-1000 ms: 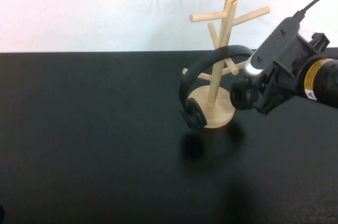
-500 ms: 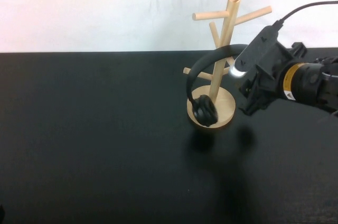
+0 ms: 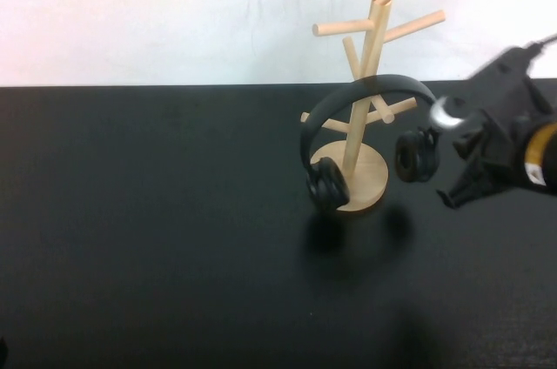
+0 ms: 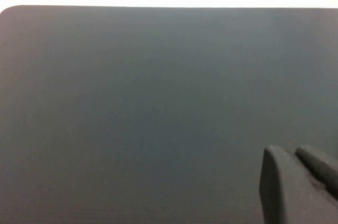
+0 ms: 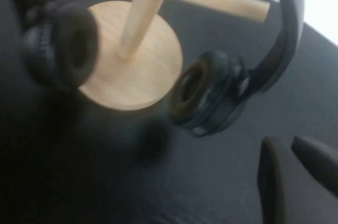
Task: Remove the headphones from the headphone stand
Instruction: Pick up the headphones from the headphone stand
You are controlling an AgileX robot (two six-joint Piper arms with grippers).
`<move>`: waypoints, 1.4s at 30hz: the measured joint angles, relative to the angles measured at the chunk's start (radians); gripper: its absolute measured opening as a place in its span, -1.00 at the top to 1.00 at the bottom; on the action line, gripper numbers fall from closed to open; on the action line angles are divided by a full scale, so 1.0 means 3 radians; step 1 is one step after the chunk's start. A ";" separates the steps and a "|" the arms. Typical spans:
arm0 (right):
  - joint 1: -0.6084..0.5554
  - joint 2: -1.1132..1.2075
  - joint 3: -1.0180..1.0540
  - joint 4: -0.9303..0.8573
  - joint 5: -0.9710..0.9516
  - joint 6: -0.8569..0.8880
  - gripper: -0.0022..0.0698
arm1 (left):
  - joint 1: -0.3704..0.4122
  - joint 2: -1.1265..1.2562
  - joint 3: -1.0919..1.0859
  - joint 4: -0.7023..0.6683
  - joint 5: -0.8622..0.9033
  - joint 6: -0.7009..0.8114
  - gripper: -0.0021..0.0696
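Observation:
The black headphones (image 3: 365, 83) hang on the light wooden headphone stand (image 3: 367, 47), with the headband draped over its lower pegs around the pole. One ear cup (image 3: 326, 184) hangs in front of the round base (image 3: 370, 179). The other ear cup (image 3: 416, 154) hangs free to the right of the base. My right gripper (image 3: 452, 197) is just right of that cup, apart from it, with a narrow gap between its fingers and nothing in them. The right wrist view shows the gripper (image 5: 285, 145), the near ear cup (image 5: 203, 94) and the base (image 5: 132, 71). My left gripper (image 4: 288, 152) is shut over bare table.
The black table (image 3: 157, 238) stretches wide to the left and front of the stand. A white wall (image 3: 174, 12) rises behind the table's far edge. The stand's upper pegs (image 3: 409, 28) stick out above the headband.
My right gripper has drawn back to the right, away from the headphones. The headphones swung and now hang on the stand, with the right ear cup showing free.

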 joint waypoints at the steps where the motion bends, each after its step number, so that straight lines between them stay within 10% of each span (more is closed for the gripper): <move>1: 0.0000 -0.0087 0.0081 0.0054 -0.0035 -0.0007 0.93 | 0.0000 0.0000 0.0000 0.0000 0.0000 0.0000 0.94; 20: -0.0397 -0.0448 0.0260 -0.0286 -0.1171 -0.1132 0.94 | 0.0000 0.0000 0.0000 0.0000 0.0000 0.0000 0.94; 33: -0.0377 0.0256 0.0283 0.0526 -0.1834 -0.2074 -0.03 | 0.0000 0.0000 0.0000 0.0000 0.0000 0.0000 0.94; 42: -0.0375 0.0552 0.0203 0.1021 -0.2186 -0.2624 -0.14 | 0.0000 0.0000 0.0000 0.0000 0.0000 0.0000 0.94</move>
